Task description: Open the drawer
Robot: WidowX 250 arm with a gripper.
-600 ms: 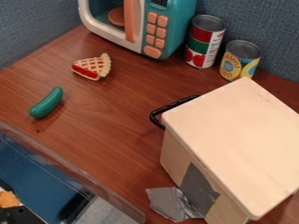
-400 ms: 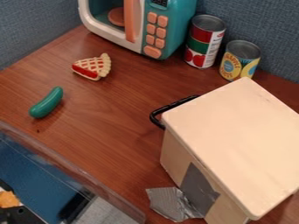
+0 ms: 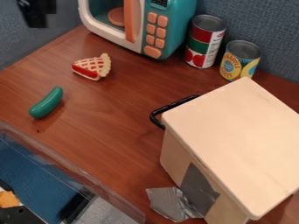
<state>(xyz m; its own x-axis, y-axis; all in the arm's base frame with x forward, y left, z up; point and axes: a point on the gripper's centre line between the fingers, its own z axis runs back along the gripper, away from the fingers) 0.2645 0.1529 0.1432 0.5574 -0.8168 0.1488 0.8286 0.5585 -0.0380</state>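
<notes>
Part of the black gripper [image 3: 36, 12] hangs at the upper left edge of the camera view, blurred, left of the toy microwave and far from the drawer box. The light wooden drawer box [image 3: 234, 140] stands at the right, its pale top facing up. A black handle [image 3: 170, 108] sticks out from its upper left side, the side turned toward the microwave and pie. The drawer front itself is hidden beneath the top's edge, so how far it stands out cannot be told.
A teal toy microwave [image 3: 169, 30] stands at the back, with a red can [image 3: 204, 41] and a yellow can [image 3: 240, 60] beside it. A pie slice [image 3: 92, 67] and a green cucumber [image 3: 46, 103] lie left. A clear-walled bin [image 3: 70, 168] is at lower left.
The black gripper has come into view at the upper left, where only the blue-grey partition showed before. The box, its handle and the other objects have not moved.
</notes>
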